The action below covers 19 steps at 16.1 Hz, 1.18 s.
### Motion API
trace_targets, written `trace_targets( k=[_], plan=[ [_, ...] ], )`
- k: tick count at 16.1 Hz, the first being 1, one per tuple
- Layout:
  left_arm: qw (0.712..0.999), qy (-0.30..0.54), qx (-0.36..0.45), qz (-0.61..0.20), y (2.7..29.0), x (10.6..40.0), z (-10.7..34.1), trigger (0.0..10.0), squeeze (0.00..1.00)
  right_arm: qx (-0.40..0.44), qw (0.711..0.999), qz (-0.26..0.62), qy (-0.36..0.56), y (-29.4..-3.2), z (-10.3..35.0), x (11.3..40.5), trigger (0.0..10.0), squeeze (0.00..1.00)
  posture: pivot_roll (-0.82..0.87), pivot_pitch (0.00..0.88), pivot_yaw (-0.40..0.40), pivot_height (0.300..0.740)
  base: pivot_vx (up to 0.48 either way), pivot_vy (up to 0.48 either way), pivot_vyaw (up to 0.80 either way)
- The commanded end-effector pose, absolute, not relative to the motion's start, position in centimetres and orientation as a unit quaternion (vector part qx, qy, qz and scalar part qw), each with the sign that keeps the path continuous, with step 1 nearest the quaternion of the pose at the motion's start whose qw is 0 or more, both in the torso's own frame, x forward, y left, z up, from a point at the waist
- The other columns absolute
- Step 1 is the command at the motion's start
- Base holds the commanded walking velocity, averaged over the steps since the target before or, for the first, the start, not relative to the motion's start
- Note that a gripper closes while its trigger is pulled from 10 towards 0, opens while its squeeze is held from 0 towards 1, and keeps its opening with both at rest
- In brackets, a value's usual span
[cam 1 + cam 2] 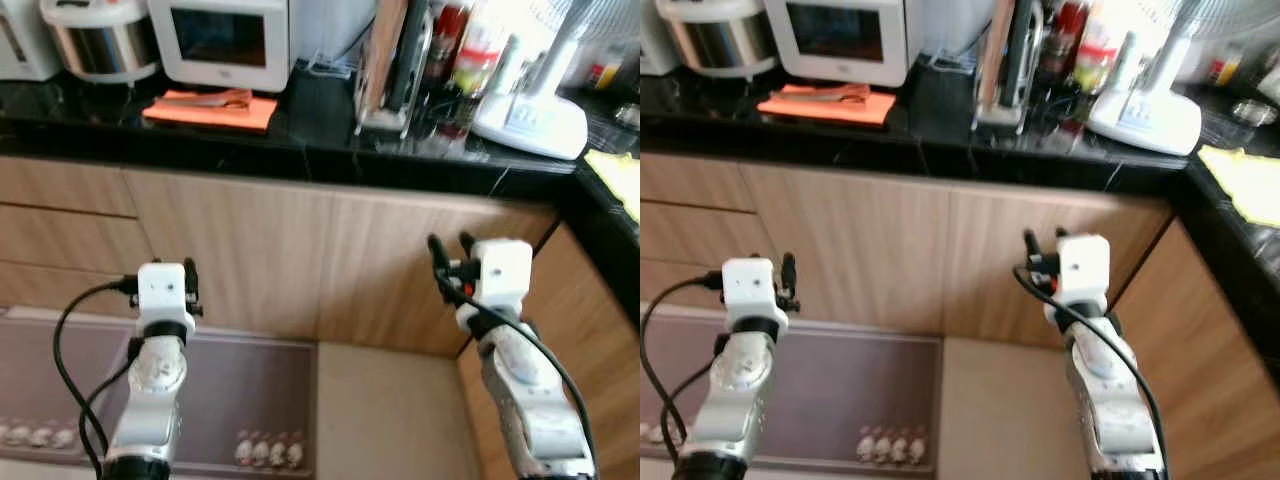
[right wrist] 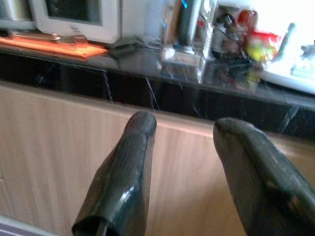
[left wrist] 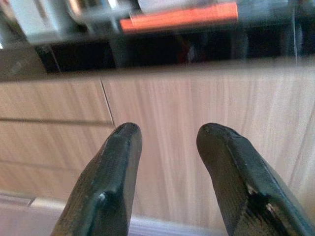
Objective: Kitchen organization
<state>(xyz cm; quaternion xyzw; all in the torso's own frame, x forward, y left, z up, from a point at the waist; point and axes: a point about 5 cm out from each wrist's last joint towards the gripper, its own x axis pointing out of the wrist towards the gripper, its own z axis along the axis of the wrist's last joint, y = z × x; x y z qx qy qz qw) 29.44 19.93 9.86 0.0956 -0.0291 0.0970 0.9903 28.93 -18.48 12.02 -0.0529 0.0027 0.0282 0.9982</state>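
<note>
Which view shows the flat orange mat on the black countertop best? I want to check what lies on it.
Left eye view: the flat orange mat is whole, utensil visible. Right eye view similar; wrist views show edge-on strips.

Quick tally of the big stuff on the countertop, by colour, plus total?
White: 3, microwave, fan base, cut-off appliance at far left
Silver: 1, rice cooker
Orange: 1, mat
Yellow: 1, cloth
Total: 6, not counting the rack of boards. Bottles behind the fan base are too blurred to count.
</note>
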Motion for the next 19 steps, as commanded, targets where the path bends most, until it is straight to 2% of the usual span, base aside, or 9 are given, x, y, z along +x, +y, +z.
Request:
trace_targets(
  k=[1,5,7,9,14,19],
  plan=[
    [0.990,0.020,0.106,0.089,20.3,28.7,7.3,10.0,0.00,-0.054,0.995,-0.019,0.078,-20.7,8.1,27.9,10.0,0.00,-0.10,0.000,-0.052,0.740,0.000,0.307,0.00],
    [0.983,0.125,0.110,0.075,21.0,27.1,2.2,10.0,0.00,-0.043,0.973,-0.036,0.225,-21.5,0.3,25.3,10.0,0.00,-0.10,0.000,-0.048,0.740,0.000,0.372,0.00],
    [0.980,0.154,0.112,0.066,20.9,26.8,0.9,10.0,0.00,-0.037,0.964,-0.036,0.261,-21.4,-1.7,24.7,10.0,0.00,-0.10,0.000,-0.048,0.740,0.000,0.480,0.00],
    [0.969,0.226,0.100,0.014,20.0,26.1,-1.4,10.0,0.00,-0.024,0.946,-0.030,0.321,-20.8,-4.0,23.5,10.0,0.00,-0.09,0.000,-0.047,0.740,0.000,0.480,0.00],
    [0.935,0.331,0.126,-0.018,19.6,23.5,-4.7,10.0,0.00,-0.010,0.909,-0.028,0.416,-19.7,-7.2,20.0,10.0,0.00,-0.07,0.000,-0.054,0.740,0.000,0.480,0.00],
    [0.909,0.396,0.130,0.004,20.4,21.0,-6.5,10.0,0.00,0.002,0.896,-0.027,0.444,-19.6,-8.3,18.0,10.0,0.00,-0.08,0.000,-0.060,0.740,0.000,0.480,0.00]
  ],
)
